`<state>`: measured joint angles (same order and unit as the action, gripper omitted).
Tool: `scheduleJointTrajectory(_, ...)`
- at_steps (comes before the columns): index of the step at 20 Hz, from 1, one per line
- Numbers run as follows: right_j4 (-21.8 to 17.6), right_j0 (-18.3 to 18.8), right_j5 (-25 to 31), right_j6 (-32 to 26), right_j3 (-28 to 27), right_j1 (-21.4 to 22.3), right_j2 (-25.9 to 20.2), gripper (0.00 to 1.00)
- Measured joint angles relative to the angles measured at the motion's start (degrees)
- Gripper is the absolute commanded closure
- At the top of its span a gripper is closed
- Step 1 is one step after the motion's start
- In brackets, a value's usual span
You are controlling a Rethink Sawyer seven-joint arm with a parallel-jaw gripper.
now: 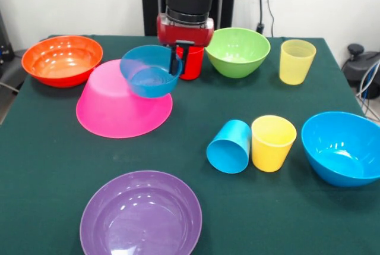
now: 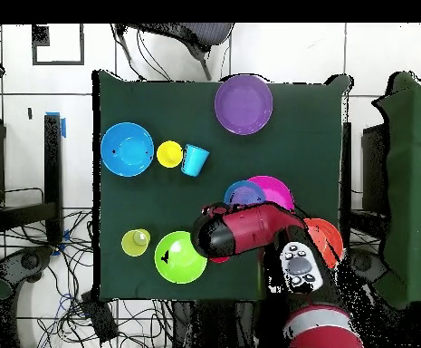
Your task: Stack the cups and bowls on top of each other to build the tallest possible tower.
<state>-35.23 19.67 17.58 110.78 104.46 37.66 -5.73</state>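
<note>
My gripper [image 1: 178,63] is shut on the right rim of the small blue bowl [image 1: 149,72]. It holds the bowl tilted, mouth toward the camera, over the upside-down pink bowl [image 1: 119,109]. I cannot tell whether the two bowls touch. The red cup [image 1: 192,65] stands just behind the fingers. In the overhead view the small blue bowl [image 2: 243,194] overlaps the pink bowl [image 2: 279,192], and the arm [image 2: 241,228] hides the gripper. The blue cup [image 1: 229,147] lies on its side beside the upright yellow cup [image 1: 273,142].
The orange bowl [image 1: 62,59] is at the far left and the green bowl [image 1: 237,50] is right of the gripper. The pale yellow cup [image 1: 297,60] stands at the far right. The medium blue bowl [image 1: 341,147] is at the right edge and the purple bowl [image 1: 141,213] at the front.
</note>
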Motion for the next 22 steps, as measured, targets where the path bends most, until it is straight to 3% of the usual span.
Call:
scheduleJointTrajectory(4, 0.0, -4.0, 0.0, 0.0, -1.4, -1.1, 3.8, 1.0)
scheduleJointTrajectory(11, 0.0, -7.2, 0.0, 0.0, -1.8, -1.4, 7.8, 1.0)
scheduleJointTrajectory(22, 0.0, -5.7, 0.0, 0.0, -1.8, -1.0, 11.2, 1.0)
